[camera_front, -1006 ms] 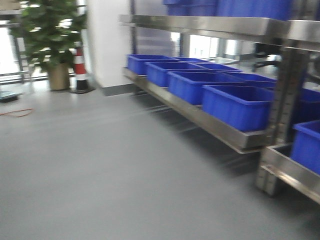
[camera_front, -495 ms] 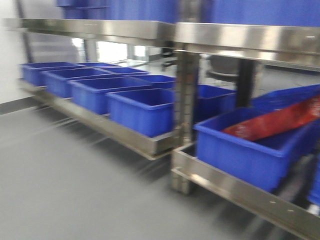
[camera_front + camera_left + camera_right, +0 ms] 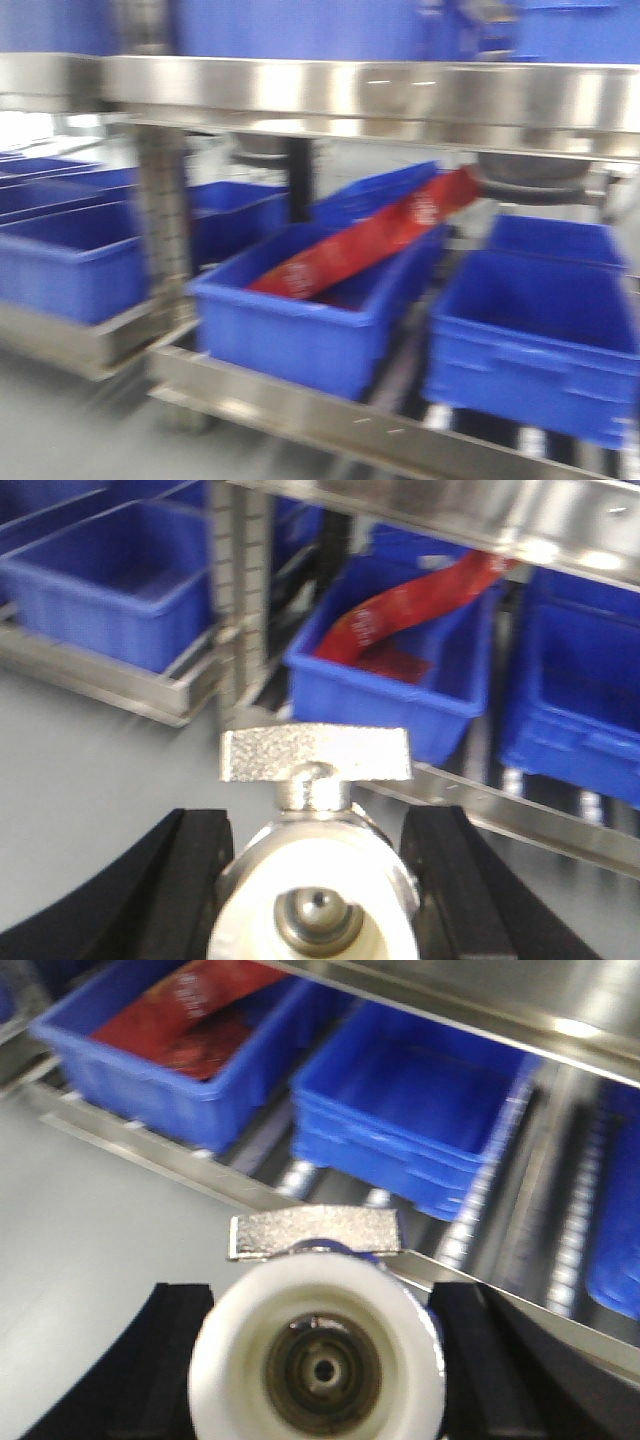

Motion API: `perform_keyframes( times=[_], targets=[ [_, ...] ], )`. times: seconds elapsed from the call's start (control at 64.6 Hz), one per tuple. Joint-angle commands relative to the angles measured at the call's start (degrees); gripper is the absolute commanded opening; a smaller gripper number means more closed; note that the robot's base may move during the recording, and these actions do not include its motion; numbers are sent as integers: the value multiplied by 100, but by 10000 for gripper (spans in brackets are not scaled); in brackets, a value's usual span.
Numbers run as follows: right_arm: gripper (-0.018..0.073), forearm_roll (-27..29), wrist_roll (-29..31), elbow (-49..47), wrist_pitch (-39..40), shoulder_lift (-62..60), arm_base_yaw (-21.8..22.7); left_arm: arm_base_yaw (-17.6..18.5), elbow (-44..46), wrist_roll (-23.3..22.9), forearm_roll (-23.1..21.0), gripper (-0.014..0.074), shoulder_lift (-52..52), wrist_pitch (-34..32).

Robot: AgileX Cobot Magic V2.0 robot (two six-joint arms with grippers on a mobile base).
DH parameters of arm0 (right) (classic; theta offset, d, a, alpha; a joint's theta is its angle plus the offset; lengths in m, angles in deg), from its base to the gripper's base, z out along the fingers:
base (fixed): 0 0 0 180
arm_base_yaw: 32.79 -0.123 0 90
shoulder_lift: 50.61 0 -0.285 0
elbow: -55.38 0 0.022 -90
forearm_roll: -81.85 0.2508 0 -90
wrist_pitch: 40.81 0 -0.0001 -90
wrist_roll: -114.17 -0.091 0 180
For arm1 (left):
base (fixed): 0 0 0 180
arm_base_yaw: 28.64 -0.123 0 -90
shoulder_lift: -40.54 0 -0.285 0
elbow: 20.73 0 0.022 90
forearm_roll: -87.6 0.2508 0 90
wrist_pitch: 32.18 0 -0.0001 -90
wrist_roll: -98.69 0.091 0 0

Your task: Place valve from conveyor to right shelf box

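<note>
The left gripper [image 3: 315,852] is clamped on a metal valve [image 3: 315,905], whose flat handle stands up between its black fingers. The right gripper [image 3: 322,1338] clamps a second valve [image 3: 318,1365] the same way. Just beyond it, a blue box [image 3: 405,1110] sits on the steel shelf [image 3: 240,1188].

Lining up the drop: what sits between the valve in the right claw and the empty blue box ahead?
The steel shelf rail crosses between the valve and the empty blue box, seen in the right wrist view.
</note>
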Motion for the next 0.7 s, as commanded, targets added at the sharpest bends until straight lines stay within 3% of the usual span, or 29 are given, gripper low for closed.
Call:
perform_keyframes(
  times=[0.0, 0.681],
  targets=[
    [-167, -40, 43, -39, 340, -66, 20, 29, 29, -4, -80, -111, 41, -294],
    [-167, -40, 43, -39, 340, -66, 20, 29, 29, -4, -80, -111, 41, -294]
  ],
)
